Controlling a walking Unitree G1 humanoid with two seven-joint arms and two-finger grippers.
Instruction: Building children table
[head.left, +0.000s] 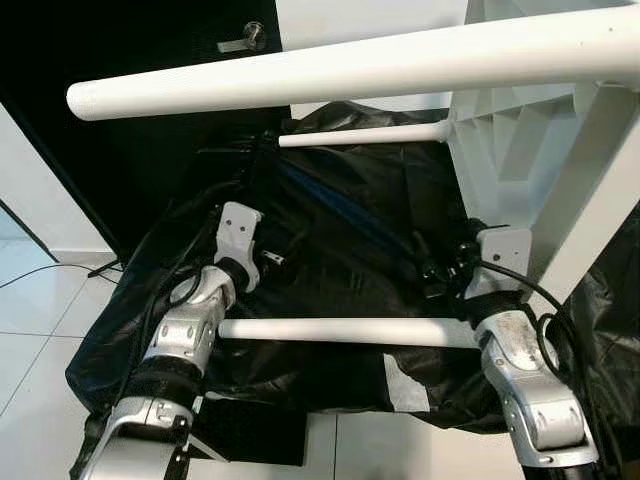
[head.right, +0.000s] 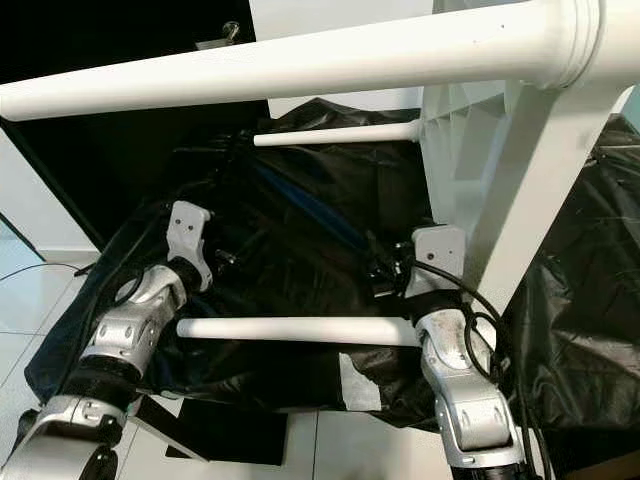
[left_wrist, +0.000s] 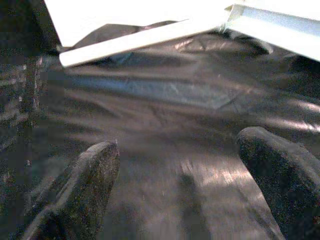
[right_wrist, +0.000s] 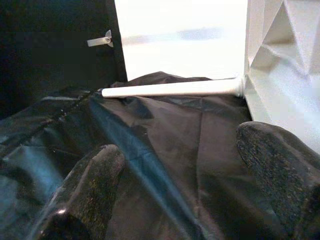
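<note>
A: What's the biggest thing here?

B: The crumpled black plastic sheet (head.left: 330, 230), draped over something low in front of the dark door (head.left: 120, 60). On it, tipped on its side at the robot's right, lies the white plastic children's table (head.left: 520, 150), underside facing the robot's left.

A: And the legs?

B: 3 white tapered round legs (head.left: 350, 65) show, all fitted at the table's underside. Their long axes run level, pointing to the robot's left. 1 is close to the camera, 1 lies far back, and the lowest passes beneath the right forearm, its tip beside the left one.

A: The grippers?

B: The left gripper (left_wrist: 175, 165) hovers over the sheet, fingers spread wide, holding nothing. The right gripper (right_wrist: 185, 170) is likewise wide apart and empty, its fingertip (right_wrist: 280, 160) just beside the table's ribbed white side.

A: What could go wrong?

B: My guess: the table rests on soft, slippery plastic, so a push on any leg could roll or slide it. The low leg sits near both arms; lowering either arm could knock it and twist its joint. Cables at the right wrist might snag, too.
</note>
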